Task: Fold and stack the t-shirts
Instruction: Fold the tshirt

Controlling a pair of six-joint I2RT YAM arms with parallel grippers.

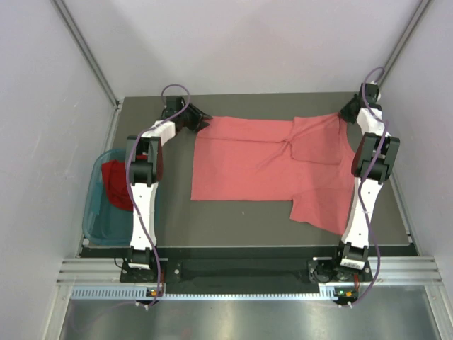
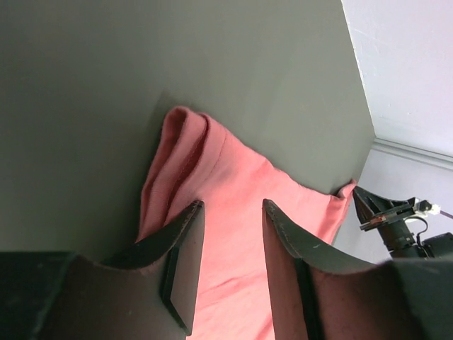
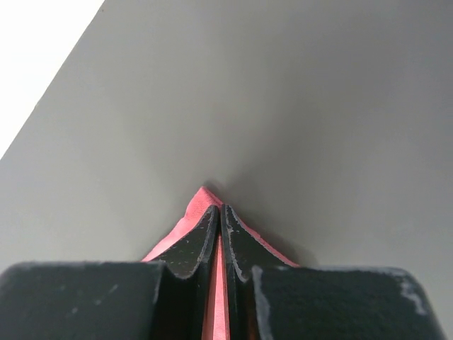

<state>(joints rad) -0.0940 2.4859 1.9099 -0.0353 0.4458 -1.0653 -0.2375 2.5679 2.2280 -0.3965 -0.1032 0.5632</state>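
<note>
Here, my right pincer (image 3: 219, 210) clamps a corner of the salmon-pink t-shirt (image 1: 262, 159); my left pincer (image 2: 232, 205) hangs apart over the opposite corner, the shirt's long axis running between them.

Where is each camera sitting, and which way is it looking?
Top camera: up high behind the robot, looking down at the table and pink shirt; both arms show.
Left wrist camera: rides the left wrist, looking along its open left claw over the shirt's corner.
Right wrist camera: rides the right wrist, looking along the right claw, pinched shut on the shirt's edge.
Shared: all three see the pink shirt.
</note>
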